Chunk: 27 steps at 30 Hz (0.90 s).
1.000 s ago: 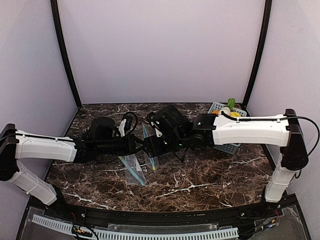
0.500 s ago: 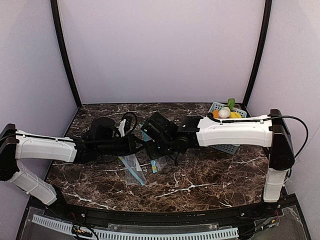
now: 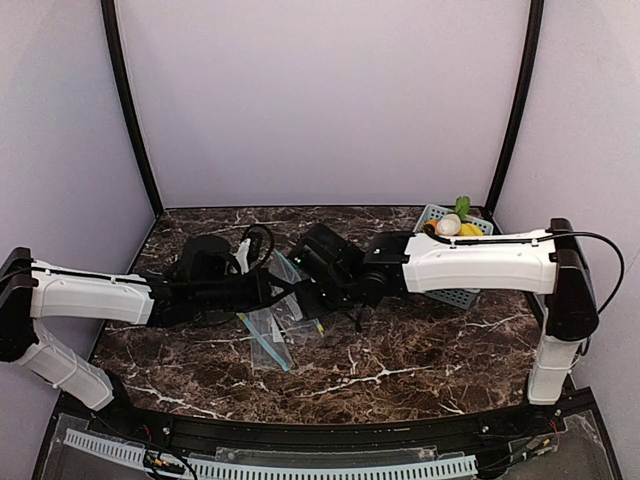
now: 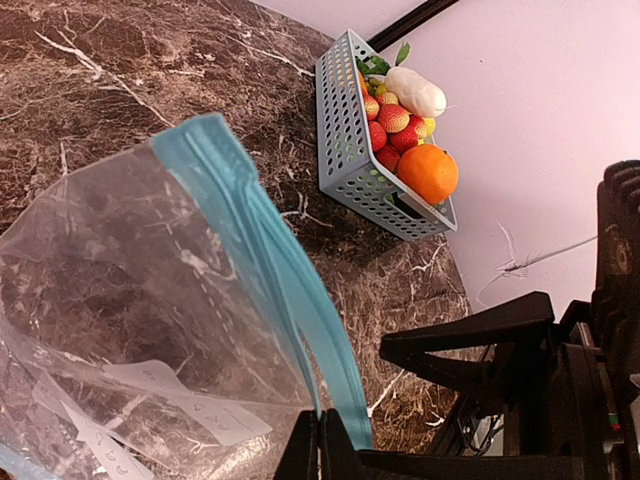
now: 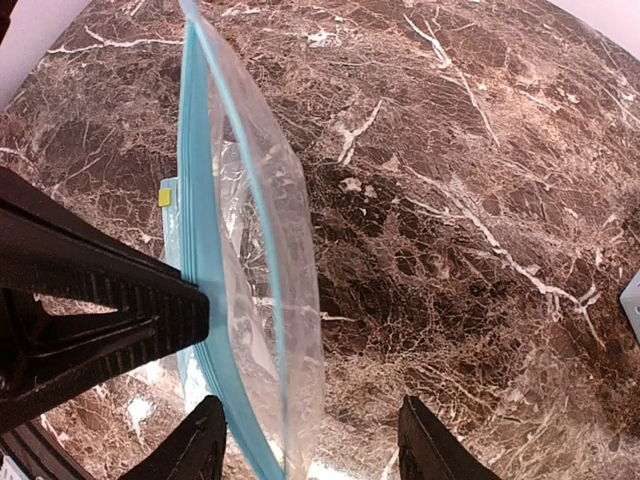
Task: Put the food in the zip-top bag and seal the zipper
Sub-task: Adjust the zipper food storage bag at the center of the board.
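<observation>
The clear zip-top bag (image 3: 278, 318) with a blue zipper strip (image 4: 290, 290) lies mid-table, its mouth raised. My left gripper (image 4: 322, 428) is shut on one lip of that strip. My right gripper (image 5: 315, 445) is open, and the bag's other lip (image 5: 290, 300) stands between its fingers, nearer the left one (image 5: 200, 445). The left gripper's dark jaws (image 5: 100, 295) show at the left of the right wrist view. The food (image 3: 450, 224) sits in a basket at the back right: an orange ball (image 4: 428, 172), a white oblong (image 4: 415, 92), red berries (image 4: 390, 118) and green leaves.
The grey perforated basket (image 4: 345, 130) stands near the back right corner by the wall. Both arms meet over the middle of the dark marble table (image 3: 400, 350). A black frame post (image 3: 515, 110) rises behind the basket.
The right gripper has shifted left to the bag's mouth and its jaws have narrowed somewhat. The bag's lip now stands between its fingers. The left arm has held still.
</observation>
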Each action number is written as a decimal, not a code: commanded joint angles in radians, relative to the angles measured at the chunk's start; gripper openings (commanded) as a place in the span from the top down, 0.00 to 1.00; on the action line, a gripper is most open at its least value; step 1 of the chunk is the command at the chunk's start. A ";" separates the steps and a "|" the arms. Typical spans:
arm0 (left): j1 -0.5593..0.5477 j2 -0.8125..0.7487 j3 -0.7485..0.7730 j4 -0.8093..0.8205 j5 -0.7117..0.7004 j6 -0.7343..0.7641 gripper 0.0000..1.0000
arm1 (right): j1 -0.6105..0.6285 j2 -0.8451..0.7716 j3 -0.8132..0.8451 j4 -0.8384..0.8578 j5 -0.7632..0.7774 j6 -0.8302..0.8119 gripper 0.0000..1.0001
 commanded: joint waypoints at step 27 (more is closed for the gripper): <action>-0.004 -0.033 -0.016 -0.035 -0.004 0.008 0.99 | -0.012 0.074 0.030 -0.008 0.041 0.033 0.51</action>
